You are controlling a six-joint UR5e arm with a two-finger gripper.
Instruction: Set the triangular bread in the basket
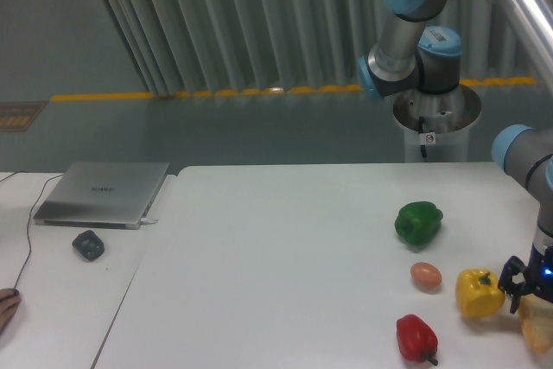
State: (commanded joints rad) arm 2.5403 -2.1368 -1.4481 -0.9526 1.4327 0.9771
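From the fixed camera I see my arm's gripper [529, 287] low at the far right edge of the white worktop [285, 257], a blue light glowing on its body. Its dark fingers [511, 276] hang above the triangular bread [539, 324], a pale golden-beige wedge cut off by the frame's right edge at the near right corner of the worktop. The edge of the picture hides most of the fingers, so I cannot tell how wide they stand.

Just left of the gripper stands a yellow pepper [480, 292]. A small brown egg [425, 275] lies further left, a red pepper [416, 337] sits nearer the camera, and a green pepper [419, 221] rests behind the egg, well apart from the bread.

On the neighbouring worktop at left lie a closed silver laptop [104, 193] and a dark, rounded lump [88, 244] I cannot identify. No basket shows in this view.
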